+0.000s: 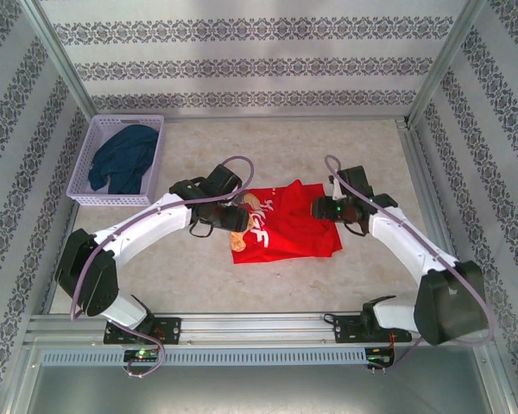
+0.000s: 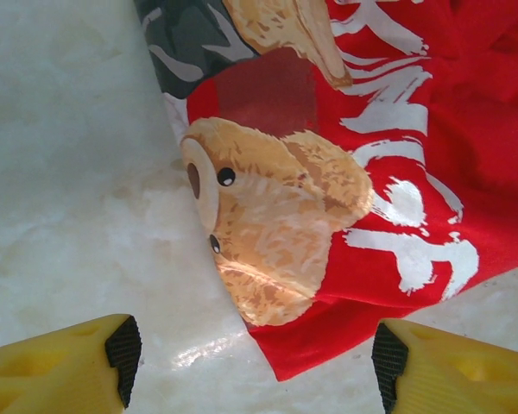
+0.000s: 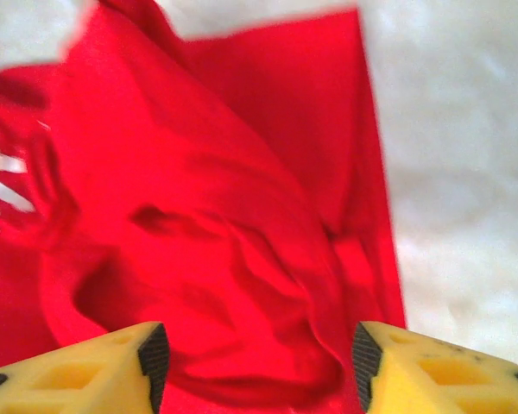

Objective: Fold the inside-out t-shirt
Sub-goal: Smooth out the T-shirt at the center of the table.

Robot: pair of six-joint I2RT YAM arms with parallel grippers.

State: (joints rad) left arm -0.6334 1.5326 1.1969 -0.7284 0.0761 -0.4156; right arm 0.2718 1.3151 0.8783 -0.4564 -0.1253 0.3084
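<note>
Top external view: red t-shirt [image 1: 285, 226] lies near the middle of the surface [image 1: 268, 147], between the two arms, bunched into a rough, uneven rectangle.
Faces showing: printed side up on the left portion, with a bear print [image 2: 276, 224] and white lettering; plain red on the right portion.
Left tool [image 2: 255, 349]: open, fingers wide apart and empty, hovering above the shirt's near-left corner, which points into the gap between them.
Right tool [image 3: 255, 354]: open, nothing pinched; poised above rumpled plain red cloth close to the shirt's right edge.
Other stock: navy garment [image 1: 125, 159] in a white basket [image 1: 85, 168] at the far left, well apart from the shirt.
Done, by appearance: cloth lies compact rather than spread flat; layers overlap, suggesting at least one fold is laid.
Left, by appearance: right side heavily creased and edges out of line; further folds and smoothing are likely needed.
Progress estimate: roughly midway, not finished.
Uncertain: number of layers and position of the sleeves cannot be told.
</note>
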